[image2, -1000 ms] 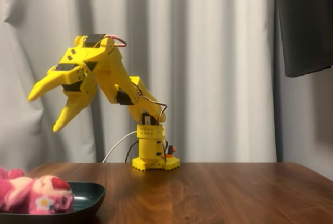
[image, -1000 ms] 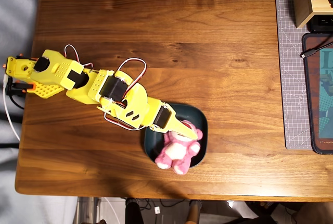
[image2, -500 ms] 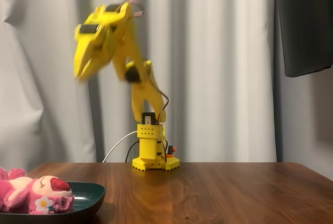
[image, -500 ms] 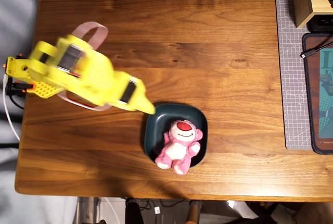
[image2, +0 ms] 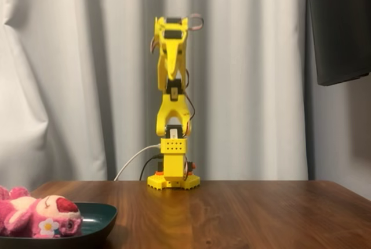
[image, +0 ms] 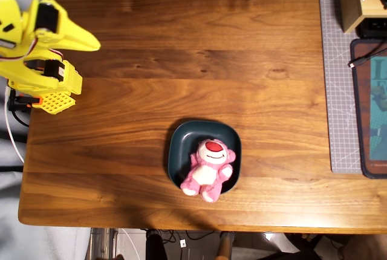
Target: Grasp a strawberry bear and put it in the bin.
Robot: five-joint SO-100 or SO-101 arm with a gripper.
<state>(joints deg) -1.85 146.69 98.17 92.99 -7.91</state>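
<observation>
The strawberry bear (image: 208,162) is pink plush with a white belly and red nose. It lies on its back in the dark teal bin (image: 181,136), its legs hanging over the near rim. In the fixed view the bear (image2: 37,217) lies in the bin (image2: 99,217) at the lower left. My yellow gripper (image: 95,45) is far from them at the table's left end in the overhead view, with the arm folded over its base. Its jaws look closed together and hold nothing. In the fixed view the gripper (image2: 173,74) hangs downward high above the base.
A light wooden box (image: 351,0) stands at the back right on a grey cutting mat (image: 338,91). A dark-framed pad (image: 369,109) with a cable lies beside it. The arm's base (image2: 173,179) sits at the table's far edge, with white curtains behind.
</observation>
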